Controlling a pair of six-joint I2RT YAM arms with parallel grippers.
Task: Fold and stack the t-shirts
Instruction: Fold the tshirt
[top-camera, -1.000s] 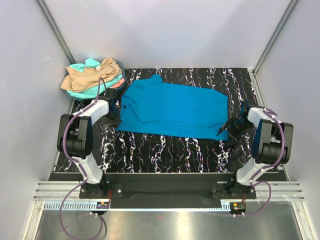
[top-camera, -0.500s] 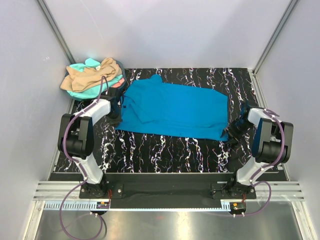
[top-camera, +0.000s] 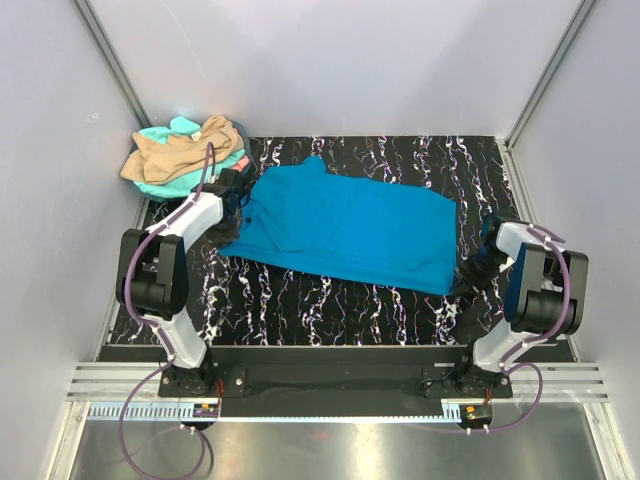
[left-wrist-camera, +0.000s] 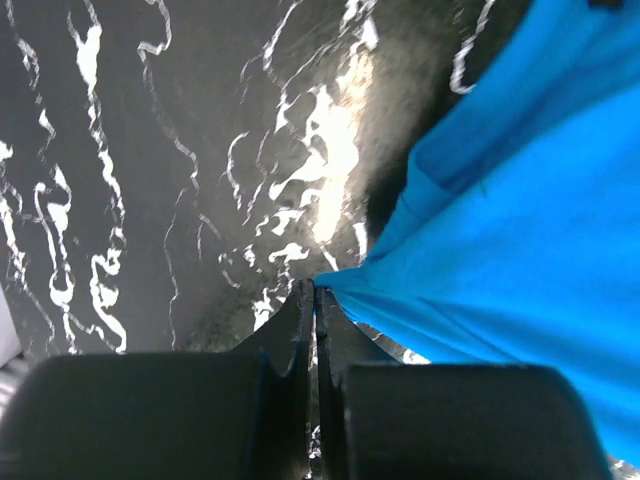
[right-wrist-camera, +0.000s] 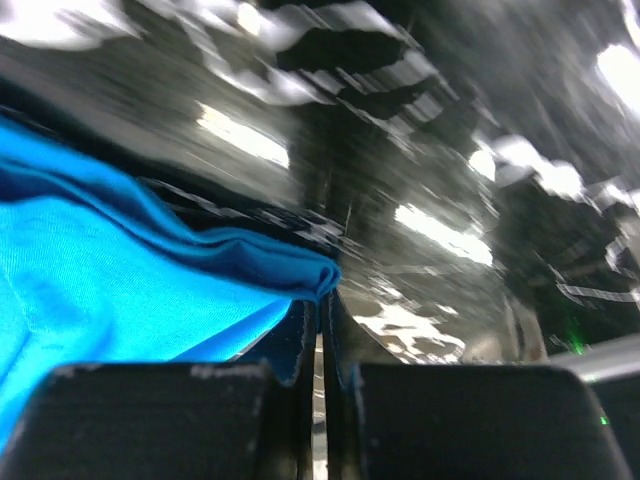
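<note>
Lying spread across the middle of the black marbled tabletop (top-camera: 330, 300), the blue t-shirt (top-camera: 345, 225) is pinched at both ends. L side: left hand (top-camera: 233, 203) is at the shirt's left edge; in the wrist view its fingers (left-wrist-camera: 290, 335) are pressed tight together w/ a point of blue cloth caught betw. the tips. R side: right hand (top-camera: 470, 268) sits at the shirt's near-right corner, fingers (right-wrist-camera: 295, 335) likewise squeezed narrow, a folded hem of the blue cloth gripped at the tips; that view is blurred. Other shirts lie heaped at the far-left corner, near the left hand: tan t-shirt (top-camera: 180, 150) on top, mint t-shirt (top-camera: 160, 185) under it, a bit of coral t-shirt (top-camera: 237, 166) showing at the heap's right edge
</note>
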